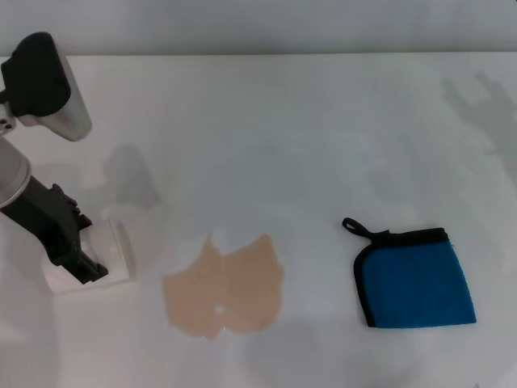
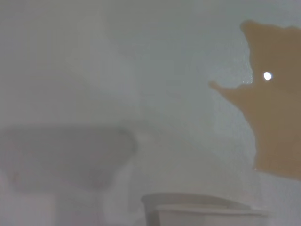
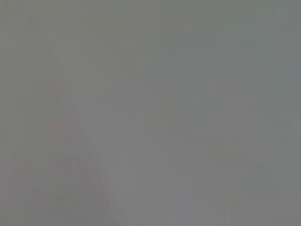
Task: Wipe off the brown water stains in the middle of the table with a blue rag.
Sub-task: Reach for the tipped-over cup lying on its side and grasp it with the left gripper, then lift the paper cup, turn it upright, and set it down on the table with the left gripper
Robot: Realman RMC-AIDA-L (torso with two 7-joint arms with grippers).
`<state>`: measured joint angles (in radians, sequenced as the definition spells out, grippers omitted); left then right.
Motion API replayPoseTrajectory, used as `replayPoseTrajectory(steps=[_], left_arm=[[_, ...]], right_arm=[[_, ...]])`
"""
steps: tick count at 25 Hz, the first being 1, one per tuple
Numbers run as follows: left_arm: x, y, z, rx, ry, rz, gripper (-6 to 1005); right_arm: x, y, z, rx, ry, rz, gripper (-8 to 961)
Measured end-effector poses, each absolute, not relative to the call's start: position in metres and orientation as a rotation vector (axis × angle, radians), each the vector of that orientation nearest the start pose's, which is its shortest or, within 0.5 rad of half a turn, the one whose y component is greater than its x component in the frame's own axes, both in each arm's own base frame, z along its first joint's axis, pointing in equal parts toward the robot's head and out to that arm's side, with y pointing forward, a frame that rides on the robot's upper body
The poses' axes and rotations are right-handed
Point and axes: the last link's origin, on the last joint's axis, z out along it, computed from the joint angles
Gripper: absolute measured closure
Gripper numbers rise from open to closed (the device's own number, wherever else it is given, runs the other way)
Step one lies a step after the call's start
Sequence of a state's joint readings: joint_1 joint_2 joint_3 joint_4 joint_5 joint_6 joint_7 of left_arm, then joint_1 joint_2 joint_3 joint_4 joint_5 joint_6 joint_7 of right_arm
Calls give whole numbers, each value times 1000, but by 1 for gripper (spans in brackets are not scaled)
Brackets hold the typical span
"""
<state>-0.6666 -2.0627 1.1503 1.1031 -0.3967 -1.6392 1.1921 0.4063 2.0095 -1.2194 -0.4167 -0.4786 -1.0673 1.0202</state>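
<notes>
A wide white table (image 1: 266,129) fills the head view, with a strip of pale grey wall along its far edge. Near its middle, toward the front, lie the brown water stains (image 1: 226,288): a flat tan puddle with a jagged, lobed outline and a tiny white dot in it. The blue rag (image 1: 416,279) lies flat to the right of the puddle, well apart from it, black trim along its edges and its small black loop pointing away from the robot.

The left gripper (image 1: 79,263) is low over the table on the other side of the puddle from the rag. It is on a white paper cup (image 1: 117,250) lying on its side, whose mouth faces the puddle; the jaws are open at the cup, though the dark gripper body hides most of the gap. In the left wrist view only the cup's rim (image 2: 202,209) shows, cut off at the picture's edge, with part of the puddle (image 2: 273,117) beyond it and soft grey shadows on the bare tabletop.

The right gripper is nowhere to be seen in the head view, and the right wrist view gives only a featureless grey blur, so its jaws cannot be judged.
</notes>
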Motion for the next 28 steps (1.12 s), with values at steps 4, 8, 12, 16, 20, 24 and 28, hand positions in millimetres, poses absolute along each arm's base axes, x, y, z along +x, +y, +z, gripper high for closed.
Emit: replayPoseTrajectory(steps=[4, 8, 12, 16, 20, 24, 28], left_arm=[[-243, 355, 16, -2838, -552, 774, 127], [-244, 354, 16, -2837, -559, 770, 127], [-242, 355, 16, -2834, -558, 766, 128], [-243, 355, 16, -2831, -564, 784, 129], [-244, 355, 17, -2822, -573, 798, 131], [-245, 355, 17, -2815, -595, 797, 133], [-246, 354, 17, -2811, -605, 794, 135]], right_arm=[[307, 375, 61, -1633, 827, 1161, 114], [307, 375, 61, -1633, 826, 1161, 115], [306, 376, 61, -1634, 826, 1161, 114], [306, 376, 61, -1634, 827, 1161, 114], [306, 376, 60, -1633, 831, 1159, 114], [306, 377, 59, -1633, 831, 1160, 115], [305, 377, 59, -1634, 831, 1161, 115]])
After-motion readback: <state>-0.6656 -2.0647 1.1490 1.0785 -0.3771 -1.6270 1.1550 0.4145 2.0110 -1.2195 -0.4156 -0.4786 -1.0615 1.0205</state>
